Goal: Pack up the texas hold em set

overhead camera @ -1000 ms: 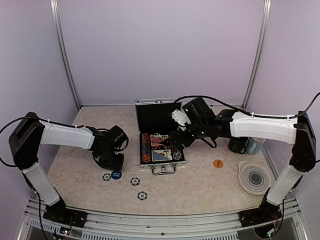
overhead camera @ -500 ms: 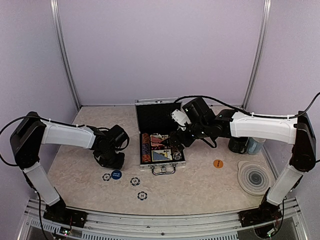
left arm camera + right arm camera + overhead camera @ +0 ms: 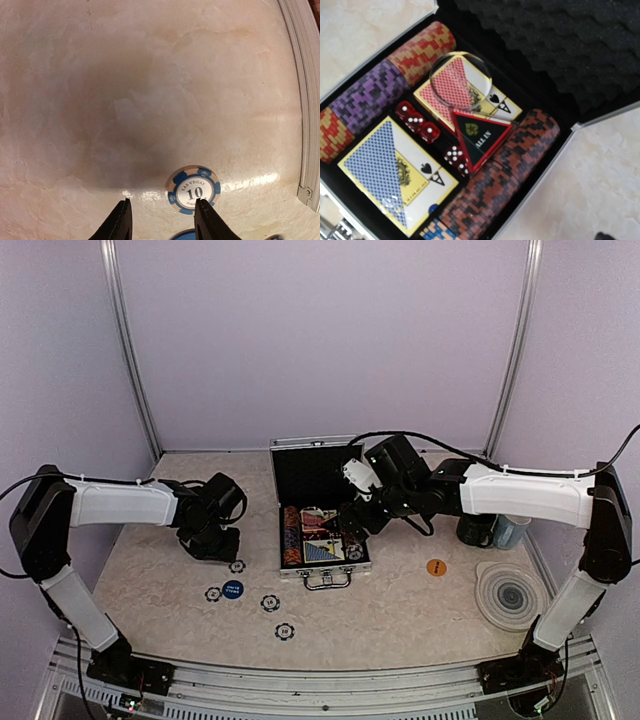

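Silver ribbed case (image 3: pixel 310 475), lid up, sits on the desk (image 3: pixel 400 620) beneath the wide-spread, empty right jaws, whose tips are out of sight; the part-open left jaws hold nothing, with a blue-and-white "10" chip (image 3: pixel 194 190) lying just ahead of one tip and a blue disc (image 3: pixel 186 235) between the tips, cut off by the frame edge.

Blue-edged chip (image 3: pixel 194 189) (marked 10) on marbled table (image 3: pixel 125 100), just before gripper (image 3: pixel 162 202)
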`<state>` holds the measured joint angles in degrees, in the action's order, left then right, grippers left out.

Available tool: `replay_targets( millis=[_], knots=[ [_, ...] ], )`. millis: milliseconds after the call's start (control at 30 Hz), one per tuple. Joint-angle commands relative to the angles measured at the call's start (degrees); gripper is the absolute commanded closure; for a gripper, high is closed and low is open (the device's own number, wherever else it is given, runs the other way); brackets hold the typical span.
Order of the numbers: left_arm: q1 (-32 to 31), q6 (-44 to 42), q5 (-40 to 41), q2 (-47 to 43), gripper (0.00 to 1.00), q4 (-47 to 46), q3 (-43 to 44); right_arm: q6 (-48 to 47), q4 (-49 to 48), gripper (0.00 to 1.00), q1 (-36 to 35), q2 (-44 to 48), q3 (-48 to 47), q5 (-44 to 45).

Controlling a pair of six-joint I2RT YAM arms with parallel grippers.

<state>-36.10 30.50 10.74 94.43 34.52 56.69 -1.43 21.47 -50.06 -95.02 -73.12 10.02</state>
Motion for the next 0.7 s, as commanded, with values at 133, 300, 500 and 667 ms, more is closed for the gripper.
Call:
replay_targets(
  millis=[133,300,500,667],
  knots=[
    [1.57,-0.92,-6.27,2.89,0.62,-3.64,-1.9,0.46,-0.21,0.01,-0.04,0.83,-0.18,-0.39],
    [-0.29,-0.96,-7.63,5.99,0.67,-4.49,-1.53,0.64,-0.3,0.01,-0.04,0.97,0.15,-0.66],
    [-3.92,-0.22,-7.25,7.42,0.77,-4.76,-1.96,0.94,-1.0,0.01,-0.03,1.71,1.12,-0.68],
    [-7.98,1.1,-8.84,8.84,0.81,-6.0,-2.04,1.26,-1.36,0.01,-0.06,2.23,2.35,-0.98]
  ],
)
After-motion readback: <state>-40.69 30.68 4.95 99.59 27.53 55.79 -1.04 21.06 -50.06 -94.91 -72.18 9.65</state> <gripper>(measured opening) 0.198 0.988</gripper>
